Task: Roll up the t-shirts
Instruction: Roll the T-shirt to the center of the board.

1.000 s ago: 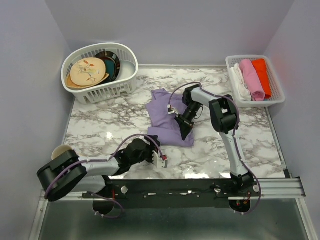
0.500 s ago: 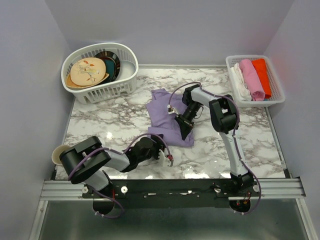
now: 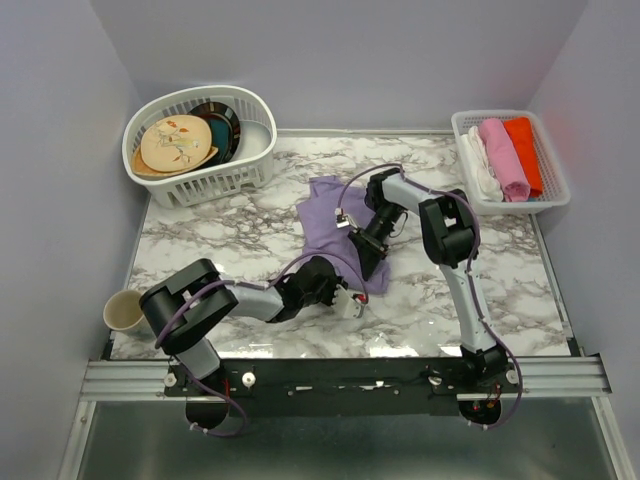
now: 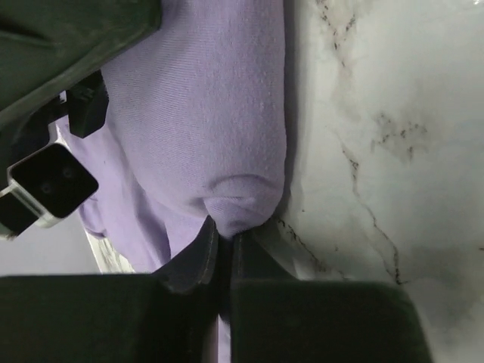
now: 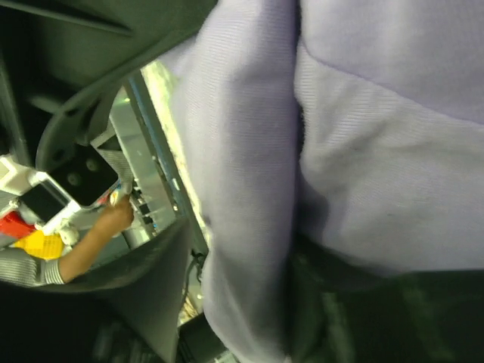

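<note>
Evidently left gripper (image 3: 352, 303) clenched the t-shirt (image 3: 325, 225) at its six-o'clock hem, length running toward twelve

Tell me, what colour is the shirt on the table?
The shirt is plain light purple; top view.

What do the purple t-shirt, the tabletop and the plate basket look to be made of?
The t-shirt looks like soft matte knit fabric, likely cotton jersey: fine ribs show up close. The tabletop is marble-patterned and glossy with glare spots; it may be stone, laminate or film. The basket looks like white moulded plastic with slotted walls.
</note>
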You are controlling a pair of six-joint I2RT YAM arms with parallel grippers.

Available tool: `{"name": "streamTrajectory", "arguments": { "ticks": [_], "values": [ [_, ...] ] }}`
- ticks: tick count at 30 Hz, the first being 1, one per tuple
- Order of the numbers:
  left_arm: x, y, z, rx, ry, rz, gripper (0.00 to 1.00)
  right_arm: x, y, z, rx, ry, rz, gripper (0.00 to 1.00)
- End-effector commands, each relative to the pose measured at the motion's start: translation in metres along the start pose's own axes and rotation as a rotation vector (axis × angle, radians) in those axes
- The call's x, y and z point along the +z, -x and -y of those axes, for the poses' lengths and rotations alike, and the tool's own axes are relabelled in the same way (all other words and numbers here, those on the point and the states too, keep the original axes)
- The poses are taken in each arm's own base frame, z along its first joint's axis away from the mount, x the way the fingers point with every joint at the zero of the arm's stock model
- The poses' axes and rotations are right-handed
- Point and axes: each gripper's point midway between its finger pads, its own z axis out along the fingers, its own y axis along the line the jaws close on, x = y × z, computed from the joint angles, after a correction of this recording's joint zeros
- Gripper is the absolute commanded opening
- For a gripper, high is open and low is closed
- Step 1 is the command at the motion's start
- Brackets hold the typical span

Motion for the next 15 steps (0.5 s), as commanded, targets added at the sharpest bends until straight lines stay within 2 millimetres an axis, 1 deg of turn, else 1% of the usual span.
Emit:
{"name": "streamTrajectory", "arguments": {
  "ticks": [1, 2, 3, 4, 5, 6, 7, 8, 9, 10, 11, 12, 13, 14, 15],
  "values": [
    [-0.002, -0.016, 0.033, -0.108, -0.212, -0.082, 0.00, -0.007, -0.021, 0.034, -0.049, -0.118, -0.078, 0.74],
    [-0.006, -0.018, 0.040, -0.145, -0.250, -0.096, 0.00, -0.015, -0.014, 0.031, -0.065, -0.123, -0.016, 0.86],
    [-0.009, -0.018, 0.035, -0.172, -0.247, -0.093, 0.00, -0.029, -0.009, 0.017, -0.102, -0.151, 0.036, 0.89],
    [-0.009, -0.014, 0.034, -0.190, -0.254, -0.073, 0.00, -0.038, -0.007, 0.012, -0.110, -0.173, 0.076, 0.90],
    [-0.013, -0.014, 0.036, -0.203, -0.269, -0.075, 0.00, -0.050, -0.001, 0.017, -0.148, -0.226, 0.135, 0.91],
    [-0.016, -0.011, 0.034, -0.218, -0.265, -0.068, 0.00, -0.072, 0.004, 0.000, -0.217, -0.301, 0.198, 0.91],
    [-0.017, -0.010, 0.034, -0.237, -0.268, -0.063, 0.00, -0.065, -0.010, 0.000, -0.199, -0.307, 0.204, 0.92],
    [-0.019, -0.010, 0.035, -0.254, -0.281, -0.066, 0.00, -0.081, -0.001, 0.006, -0.272, -0.399, 0.281, 0.92],
    [-0.020, -0.007, 0.033, -0.277, -0.279, -0.055, 0.00, -0.084, -0.006, 0.007, -0.299, -0.455, 0.301, 0.92],
    [-0.021, -0.006, 0.033, -0.290, -0.294, -0.054, 0.00, -0.104, -0.004, -0.015, -0.400, -0.552, 0.371, 0.93],
    [-0.022, -0.006, 0.036, -0.296, -0.314, -0.055, 0.00, -0.093, -0.015, -0.002, -0.442, -0.611, 0.384, 0.93],
    [-0.023, -0.005, 0.034, -0.301, -0.317, -0.048, 0.00, -0.093, -0.018, -0.005, -0.498, -0.655, 0.411, 0.96],
    [-0.023, -0.003, 0.031, -0.305, -0.322, -0.035, 0.00, -0.099, -0.019, -0.014, -0.597, -0.715, 0.442, 1.00],
    [-0.024, -0.003, 0.032, -0.319, -0.341, -0.023, 0.00, -0.093, -0.025, -0.027, -0.730, -0.791, 0.496, 1.00],
    [-0.025, -0.004, 0.031, -0.330, -0.355, -0.018, 0.00, -0.094, -0.027, -0.035, -0.822, -0.856, 0.511, 1.00]
  ]
}}
